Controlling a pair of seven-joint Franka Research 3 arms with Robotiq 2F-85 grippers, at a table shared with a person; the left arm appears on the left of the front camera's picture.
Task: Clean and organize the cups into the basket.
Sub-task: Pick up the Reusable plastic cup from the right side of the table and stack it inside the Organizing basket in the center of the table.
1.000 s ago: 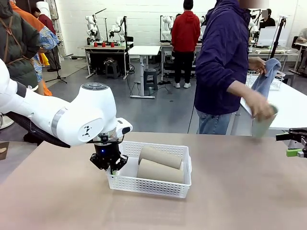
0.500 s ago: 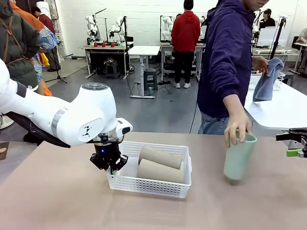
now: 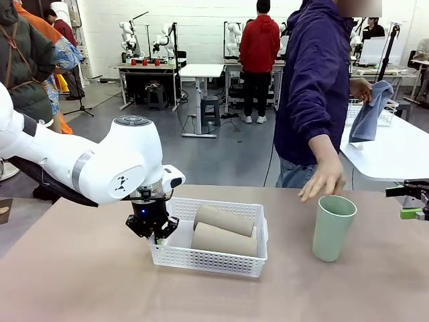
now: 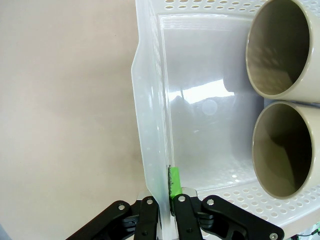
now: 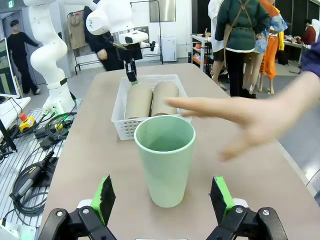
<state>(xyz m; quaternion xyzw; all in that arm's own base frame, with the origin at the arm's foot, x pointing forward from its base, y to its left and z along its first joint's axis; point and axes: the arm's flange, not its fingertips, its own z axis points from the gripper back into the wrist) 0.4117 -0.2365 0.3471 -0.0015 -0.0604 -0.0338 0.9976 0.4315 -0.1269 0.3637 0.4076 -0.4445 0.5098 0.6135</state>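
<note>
Two beige cups [image 3: 223, 230] lie on their sides in the white basket [image 3: 208, 257]; the left wrist view looks into their open mouths [image 4: 277, 47]. My left gripper [image 3: 155, 235] is shut on the basket's left end wall [image 4: 152, 150], one pad inside and one outside. A mint green cup [image 3: 332, 228] stands upright on the table right of the basket, and a person's hand [image 3: 323, 178] hovers just above it, off the cup. My right gripper [image 5: 162, 197] is open, its green pads on either side of the mint green cup [image 5: 164, 159] a little ahead of it.
The person in a dark blue jacket [image 3: 312, 80] stands at the far edge, holding a blue cloth [image 3: 371, 114] in the other hand over a white side table [image 3: 395, 157]. Bare table lies in front of the basket.
The person set the mint green cup down on the table right of the basket and let go, lifting the hand off it. Neither arm has moved.
</note>
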